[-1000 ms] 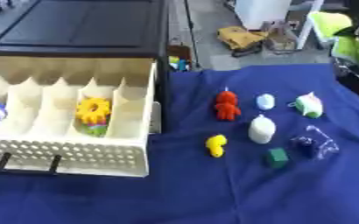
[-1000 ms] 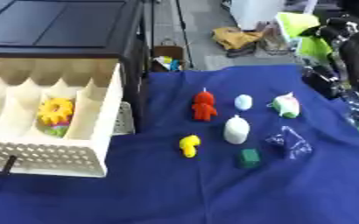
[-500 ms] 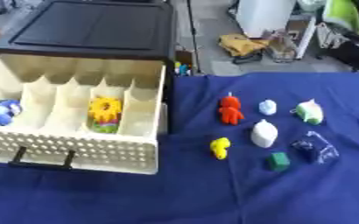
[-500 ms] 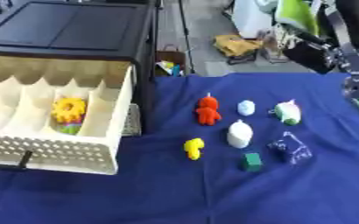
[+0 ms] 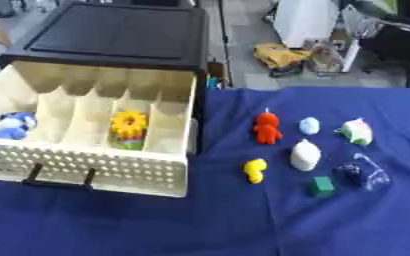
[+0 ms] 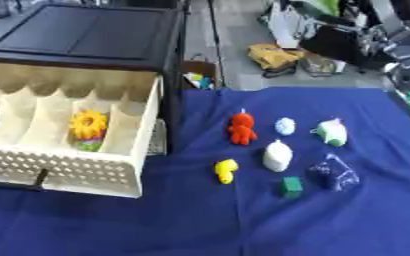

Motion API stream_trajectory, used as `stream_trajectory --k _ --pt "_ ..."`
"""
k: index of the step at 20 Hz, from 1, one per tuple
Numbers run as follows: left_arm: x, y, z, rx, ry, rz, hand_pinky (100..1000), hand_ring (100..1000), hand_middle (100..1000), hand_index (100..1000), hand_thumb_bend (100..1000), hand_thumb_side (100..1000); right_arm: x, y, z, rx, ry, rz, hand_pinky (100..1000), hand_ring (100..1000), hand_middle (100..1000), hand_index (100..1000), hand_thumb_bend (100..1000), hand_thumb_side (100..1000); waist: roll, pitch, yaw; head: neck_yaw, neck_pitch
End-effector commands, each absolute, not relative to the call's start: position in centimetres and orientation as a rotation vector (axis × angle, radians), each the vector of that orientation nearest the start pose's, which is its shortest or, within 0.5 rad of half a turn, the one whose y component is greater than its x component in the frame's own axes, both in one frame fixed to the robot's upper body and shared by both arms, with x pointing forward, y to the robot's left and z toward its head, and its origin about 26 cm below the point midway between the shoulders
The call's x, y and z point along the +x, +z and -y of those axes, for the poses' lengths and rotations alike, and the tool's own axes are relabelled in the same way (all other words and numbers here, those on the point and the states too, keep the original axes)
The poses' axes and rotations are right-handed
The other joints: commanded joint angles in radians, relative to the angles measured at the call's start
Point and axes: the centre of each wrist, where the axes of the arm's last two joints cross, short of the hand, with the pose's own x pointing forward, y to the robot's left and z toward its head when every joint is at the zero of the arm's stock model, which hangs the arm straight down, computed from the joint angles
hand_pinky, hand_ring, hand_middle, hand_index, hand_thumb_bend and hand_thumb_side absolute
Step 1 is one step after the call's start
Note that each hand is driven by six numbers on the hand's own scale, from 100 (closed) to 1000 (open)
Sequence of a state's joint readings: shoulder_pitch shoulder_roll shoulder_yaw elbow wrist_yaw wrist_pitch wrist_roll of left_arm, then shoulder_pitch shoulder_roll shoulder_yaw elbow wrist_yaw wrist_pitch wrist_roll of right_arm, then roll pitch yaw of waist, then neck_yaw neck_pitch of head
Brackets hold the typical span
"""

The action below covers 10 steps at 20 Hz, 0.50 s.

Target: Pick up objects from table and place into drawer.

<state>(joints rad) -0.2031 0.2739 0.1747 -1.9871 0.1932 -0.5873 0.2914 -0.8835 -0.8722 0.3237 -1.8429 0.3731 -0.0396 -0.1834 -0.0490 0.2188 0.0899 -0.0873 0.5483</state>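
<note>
The robot's right hand [image 6: 407,75] is up high, fingers unclear, far from the red toy figure [image 6: 241,128], ready to reach.

A blue cloth covers the table [image 5: 112,225]; on its left sits a black cabinet [image 5: 112,37] with its cream drawer [image 5: 95,170] pulled out; to the right lie a red figure [image 5: 266,128], a pale blue ball [image 5: 309,125], a white-and-green toy [image 5: 357,131], a white bottle-like piece [image 5: 305,155], a yellow duck [image 5: 256,170], a green cube [image 5: 322,186] and a clear packet [image 5: 363,173], all apart.
</note>
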Motion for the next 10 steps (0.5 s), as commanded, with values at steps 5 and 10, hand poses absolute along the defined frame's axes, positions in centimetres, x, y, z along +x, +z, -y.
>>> stream_trajectory --k 5,10 --pt "28.7 18.8 -30.8 -0.162 -0.320 -3.437 441 687 578 796 172 961 33.1 37.2 18.8 0.887 -1.321 -2.838 637 724 412 461 100 105 0.004 -0.023 0.012 -0.013 0.022" --pt "28.7 18.8 -30.8 -0.151 -0.320 -3.440 441 687 578 796 173 961 34.0 37.9 15.5 0.729 -1.395 -2.826 640 720 405 457 100 109 0.004 -0.024 0.024 -0.020 0.025"
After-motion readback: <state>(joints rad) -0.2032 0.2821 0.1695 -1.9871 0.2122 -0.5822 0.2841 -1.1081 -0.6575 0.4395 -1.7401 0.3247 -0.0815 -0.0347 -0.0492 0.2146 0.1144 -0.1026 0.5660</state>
